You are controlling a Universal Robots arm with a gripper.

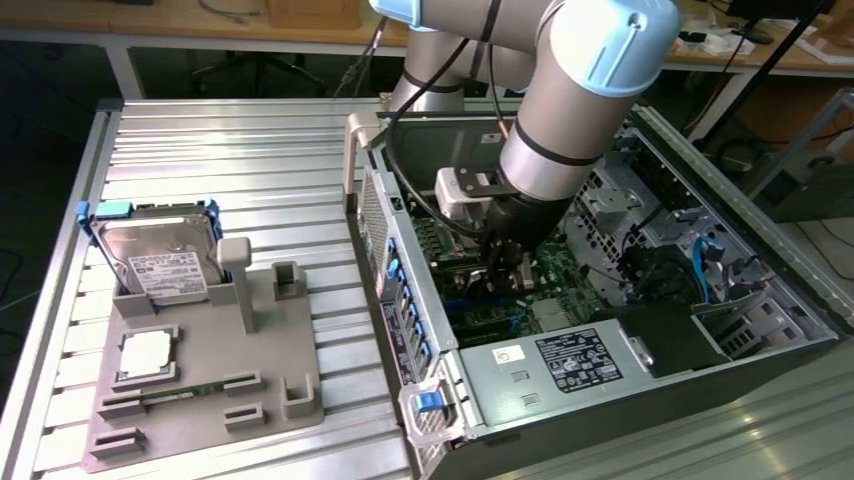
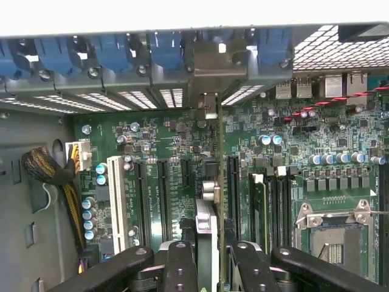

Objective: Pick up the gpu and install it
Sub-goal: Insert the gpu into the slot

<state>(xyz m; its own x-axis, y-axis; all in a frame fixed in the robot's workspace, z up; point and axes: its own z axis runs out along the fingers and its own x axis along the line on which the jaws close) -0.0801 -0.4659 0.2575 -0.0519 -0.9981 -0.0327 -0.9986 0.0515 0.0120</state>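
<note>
In the wrist view the gpu (image 2: 217, 182) is seen edge-on, standing upright over the green motherboard (image 2: 340, 176). Its silver end bracket (image 2: 209, 67) sits against the rear slot openings of the case. My gripper (image 2: 213, 255) is shut on the card's near end, with a black finger (image 2: 180, 267) on either side. The card's lower edge lines up with a dark expansion slot; whether it is seated I cannot tell. In the exterior view my gripper (image 1: 514, 265) reaches down inside the open computer case (image 1: 561, 370).
A grey fixture plate (image 1: 287, 360) on the exterior view's left holds a hard drive (image 1: 160, 265), a CPU (image 1: 144, 355) and a RAM stick (image 1: 180, 397). Beside the card are other slots (image 2: 162, 194), a white slot (image 2: 117, 194), a cable bundle (image 2: 45, 170) and the CPU socket (image 2: 334, 222).
</note>
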